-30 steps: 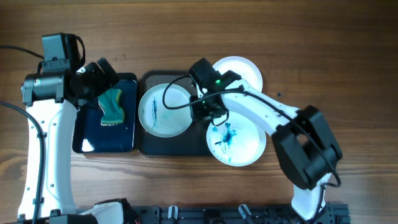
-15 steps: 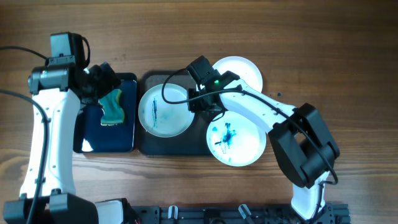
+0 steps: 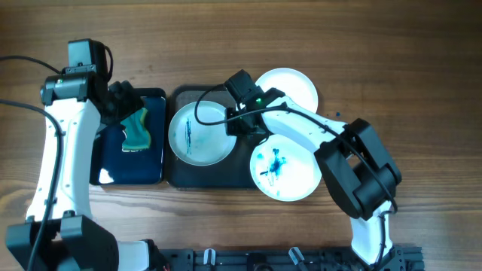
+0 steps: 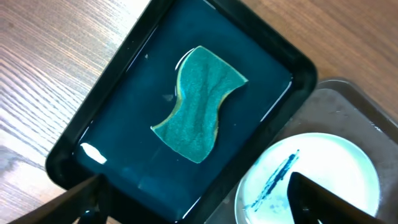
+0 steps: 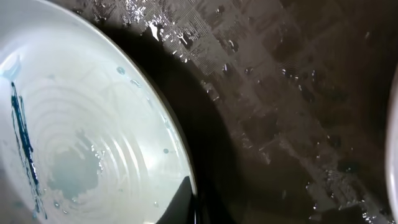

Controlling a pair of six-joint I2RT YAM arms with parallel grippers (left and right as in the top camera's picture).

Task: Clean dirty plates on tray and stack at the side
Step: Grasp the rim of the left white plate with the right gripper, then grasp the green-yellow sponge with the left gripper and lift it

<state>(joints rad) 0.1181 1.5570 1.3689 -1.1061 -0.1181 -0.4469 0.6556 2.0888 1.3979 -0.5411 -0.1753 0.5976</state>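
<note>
Right gripper [image 3: 239, 126]: jaws pressed together, pinching the right rim of the streaked plate [image 3: 197, 134] at centre frame.
Left gripper [image 3: 126, 105]: fingers spread wide above the sponge [image 3: 137, 129], upper left.
Table [image 3: 376, 60]: brown wood.
Grey tray [image 3: 215, 175]: held the streaked plate; the smeared plate [image 3: 290, 177] overhung its right end.
Plain plate [image 3: 294, 86]: lay at the tray's upper right corner.
Black tray [image 3: 128, 169]: wet, held the sponge.

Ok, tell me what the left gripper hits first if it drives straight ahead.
Most likely the green sponge, lying in the black tray right ahead of the open left gripper; how far off is unclear.
</note>
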